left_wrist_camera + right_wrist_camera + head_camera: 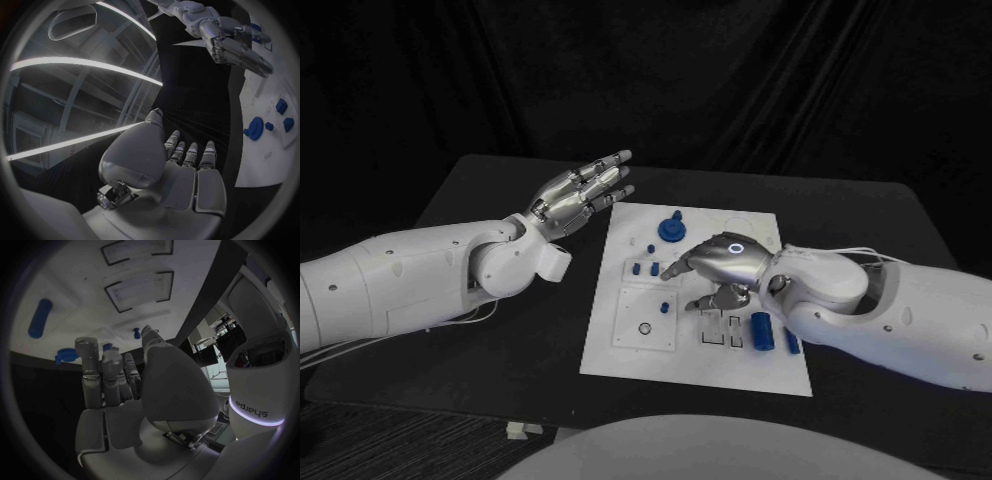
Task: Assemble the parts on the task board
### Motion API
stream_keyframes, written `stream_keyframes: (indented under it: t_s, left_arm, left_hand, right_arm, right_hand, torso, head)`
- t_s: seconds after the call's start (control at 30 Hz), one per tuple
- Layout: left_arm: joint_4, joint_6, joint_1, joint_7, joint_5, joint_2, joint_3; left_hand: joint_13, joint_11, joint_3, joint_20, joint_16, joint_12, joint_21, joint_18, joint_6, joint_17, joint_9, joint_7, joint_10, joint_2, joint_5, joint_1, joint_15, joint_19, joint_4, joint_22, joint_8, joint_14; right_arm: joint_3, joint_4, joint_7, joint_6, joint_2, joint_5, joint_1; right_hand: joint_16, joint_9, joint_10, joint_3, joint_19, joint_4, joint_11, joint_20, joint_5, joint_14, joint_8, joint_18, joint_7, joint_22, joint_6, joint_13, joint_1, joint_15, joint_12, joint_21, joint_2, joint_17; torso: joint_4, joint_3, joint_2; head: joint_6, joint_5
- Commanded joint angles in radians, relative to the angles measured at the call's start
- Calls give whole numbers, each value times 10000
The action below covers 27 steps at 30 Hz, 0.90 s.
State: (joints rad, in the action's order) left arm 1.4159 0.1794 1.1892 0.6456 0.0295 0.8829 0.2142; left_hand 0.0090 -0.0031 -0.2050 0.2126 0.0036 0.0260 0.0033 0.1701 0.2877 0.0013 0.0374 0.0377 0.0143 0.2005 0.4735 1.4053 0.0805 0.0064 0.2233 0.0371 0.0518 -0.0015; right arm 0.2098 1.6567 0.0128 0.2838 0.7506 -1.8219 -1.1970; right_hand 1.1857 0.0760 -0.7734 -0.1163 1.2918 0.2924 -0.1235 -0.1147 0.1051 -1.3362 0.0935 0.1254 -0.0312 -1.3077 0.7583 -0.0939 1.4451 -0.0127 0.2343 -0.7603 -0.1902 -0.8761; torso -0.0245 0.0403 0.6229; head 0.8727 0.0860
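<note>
Covering the middle of the task board (pixel 625 355), the right hand (pixel 718 270) hides whatever sits under its palm, and whether its downward-curled fingers touch or pinch a part cannot be told from the head view. In the right wrist view the same hand (pixel 134 385) shows its fingers (pixel 89 365) side by side, reaching toward the board with no piece visible between them. A blue cylinder (pixel 762 331) lies in full view beside the right forearm, and a second blue piece beside it is mostly lost under that arm.

The left hand (pixel 581 190) hangs over the black table (pixel 488 190), just off the board's far left corner, palm turned sideways and fingers stretched out, slightly apart, holding nothing. In the left wrist view its fingers (pixel 190 152) lie straight and close together, with nothing in them.

The task board is a white rectangular plate lying flat in the middle of the table. Near its far edge stands a blue round knob-like part (pixel 672 231). Below it sit two small blue pegs (pixel 643 268) side by side, and another small blue piece (pixel 665 307) lies just left of the right hand's fingertips. A dark ring (pixel 643 328) marks the near left panel, and dark rectangular slots (pixel 715 332) lie beside the cylinder.
</note>
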Motion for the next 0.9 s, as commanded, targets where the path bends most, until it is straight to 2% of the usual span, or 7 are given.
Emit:
stream_keyframes:
  t_s: [0.03, 0.17, 0.27, 0.47, 0.57, 0.6, 0.9]
  left_arm:
    - [-1, 134, -24, 97, -16, -3, -10]
    - [-8, 127, -28, 142, -16, -13, -10]
    - [-3, 77, -34, 220, -16, -27, -10]
    - [42, -133, -62, 397, -16, -9, -9]
    - [40, -202, -83, 407, -16, 0, -9]
    - [40, -209, -89, 407, -16, 0, -9]
    - [52, -152, -132, 326, -16, 9, -9]
  left_hand:
    - [5, 55, -5, 62, -36, 10, 42, 92, -30, -13, 4, 39, 1, 39, 57, 40, 75, 20, -52, -2, 55, 15]
    - [10, 83, -7, 64, -36, 26, 46, 92, 5, -13, 9, 63, 10, 46, 65, 43, 79, 24, -55, 14, 65, 15]
    - [17, 104, -4, 58, -36, 47, 47, 96, 47, -13, 16, 82, 24, 64, 99, 59, 67, 26, -65, 15, 85, 15]
    - [28, 161, -38, -544, -36, 109, 30, 95, -101, -13, -6, 105, 55, 102, 178, 155, -328, 7, -117, -75, 83, 15]
    - [34, 203, -54, -694, -36, 141, -5, 85, -98, -13, -1, 131, 68, 120, 233, 193, -502, -36, -143, -234, 101, 15]
    - [35, 207, -55, -699, -36, 143, -8, 85, -92, -13, 0, 138, 69, 122, 242, 197, -509, -40, -147, -249, 105, 15]
    - [37, 241, -39, -639, -36, 160, -12, 80, -44, -13, 6, 175, 74, 178, 326, 228, -489, -46, -167, -268, 131, 15]
  right_arm:
    - [-27, 153, -168, 1164, 389, 1052, -440]
    - [-26, 106, -153, 1071, 846, 1978, -928]
    - [-25, -73, -57, 887, 1128, 2341, -1143]
    - [-22, -403, 273, 33, 1513, 2519, -1165]
    - [-20, -544, 403, -359, 1604, 2220, -1069]
    - [-20, -575, 415, -431, 1617, 2083, -1038]
    - [-19, -841, 355, -672, 1578, 1352, -740]
  right_hand:
    - [175, 114, 149, 95, 212, 56, -17, -9, -195, -129, 326, 57, 323, -887, 798, 74, -1383, -6, 211, -326, 21, -124]
    - [313, 71, -266, 77, 545, 58, -78, -180, -153, -443, 299, -48, 187, -975, 1052, 135, -2097, -278, 507, -795, 108, -283]
    - [259, 54, -315, 268, 646, 77, -93, -234, -115, -531, 289, -37, 16, -973, 1185, 230, -2442, -284, 489, -851, -175, -215]
    - [301, -6, -316, 748, 768, 101, -123, -255, -199, -670, 174, -57, -96, -1005, 1147, 297, -3080, -301, 408, -1020, -627, -306]
    - [179, -40, -326, 351, 732, 80, -112, -267, 282, -626, 93, -28, -147, -965, 1106, 304, -2905, -300, 344, -846, -241, -132]
    - [88, -52, -365, -136, 653, 46, -70, -249, 1087, -554, 50, 9, -170, -925, 1109, 301, -2464, -258, 328, -646, 243, -21]
    - [-19, -43, -664, -250, 612, 20, 39, -150, 870, -506, 16, 17, -204, -909, 1214, 272, -2037, -150, 424, -515, 301, 111]
  torso:
    - [5, -2, 1]
    - [4, 1, -7]
    - [-1, 6, -10]
    - [0, 14, -20]
    - [9, 9, -18]
    - [10, 4, -16]
    - [6, -12, -11]
  head:
    - [-1, -19]
    - [-1, -103]
    - [-1, -211]
    - [-1, -174]
    - [-1, -131]
    - [-1, -127]
    - [-1, -128]
